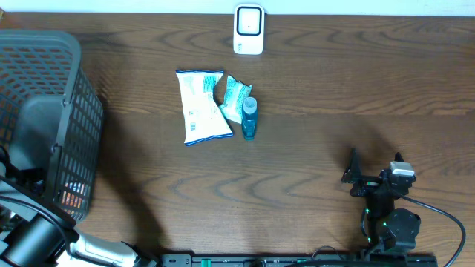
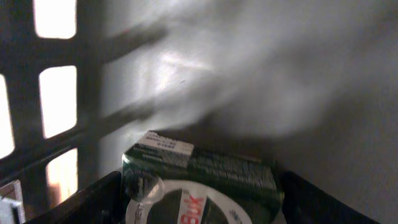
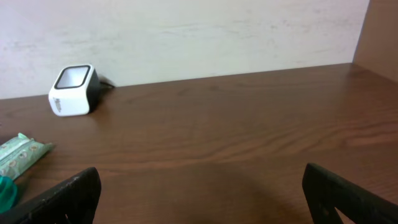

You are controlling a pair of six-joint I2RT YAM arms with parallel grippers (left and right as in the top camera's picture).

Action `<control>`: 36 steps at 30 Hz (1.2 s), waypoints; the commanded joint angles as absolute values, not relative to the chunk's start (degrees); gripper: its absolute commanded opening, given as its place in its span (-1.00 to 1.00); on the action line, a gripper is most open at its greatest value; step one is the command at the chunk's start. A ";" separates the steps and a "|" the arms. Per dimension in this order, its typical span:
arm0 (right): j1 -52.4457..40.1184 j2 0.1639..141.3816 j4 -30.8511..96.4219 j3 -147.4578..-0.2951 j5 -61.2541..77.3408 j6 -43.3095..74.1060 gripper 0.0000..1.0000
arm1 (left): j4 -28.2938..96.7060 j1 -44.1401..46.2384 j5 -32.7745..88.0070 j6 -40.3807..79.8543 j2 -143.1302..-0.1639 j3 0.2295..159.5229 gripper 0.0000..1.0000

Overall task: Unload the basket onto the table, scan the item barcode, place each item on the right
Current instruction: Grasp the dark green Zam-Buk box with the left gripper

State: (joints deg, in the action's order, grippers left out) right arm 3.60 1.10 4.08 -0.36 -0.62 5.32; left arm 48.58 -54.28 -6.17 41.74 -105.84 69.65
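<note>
In the left wrist view my left gripper (image 2: 200, 202) is down inside the dark plastic basket (image 2: 56, 93). Its two fingers flank a dark green pack (image 2: 211, 171) with a white round label and red lettering. Both fingers stand right at the pack's sides; whether they press on it does not show. The white barcode scanner (image 1: 249, 30) stands at the table's far edge, and shows in the right wrist view as the scanner (image 3: 73, 91). My right gripper (image 1: 350, 169) rests open near the front right, nothing between its fingers (image 3: 62, 196).
The basket (image 1: 44, 111) fills the left end of the table and my left arm hides my left gripper from above. A white and blue pouch (image 1: 202, 106), a teal packet (image 1: 236, 96) and a teal bottle (image 1: 249, 119) lie mid-table, in front of the scanner.
</note>
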 commanded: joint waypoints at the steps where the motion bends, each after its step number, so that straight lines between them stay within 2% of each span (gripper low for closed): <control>1: 3.33 1.04 4.40 -0.32 -0.25 4.64 0.98 | 46.59 -54.46 -0.21 37.58 -107.48 67.79 0.59; 14: 3.33 1.04 4.40 -0.32 -0.25 4.64 0.98 | 44.80 -52.75 4.38 32.60 -107.48 67.79 0.51; 18: 3.33 1.04 4.40 -0.32 -0.25 4.64 0.98 | 44.88 -51.29 4.73 31.18 -107.48 67.72 0.68; 23: 3.33 1.04 4.40 -0.32 -0.25 4.64 0.98 | 45.10 -50.85 3.46 29.78 -107.50 67.70 0.65; 27: 3.33 1.04 4.40 -0.32 -0.27 4.64 0.98 | 45.43 -50.85 3.42 29.74 -107.48 67.70 0.41; 29: 3.33 1.04 4.40 -0.32 -0.25 4.62 0.98 | 45.71 -50.85 3.42 29.45 -107.48 67.70 0.17; 33: 3.33 1.04 4.40 -0.32 -0.25 4.64 0.98 | 45.71 -50.87 3.49 29.17 -107.48 67.75 -0.01; 36: 3.33 1.04 4.40 -0.32 -0.25 4.64 0.98 | 45.78 -50.87 4.47 29.17 -107.46 68.58 -0.02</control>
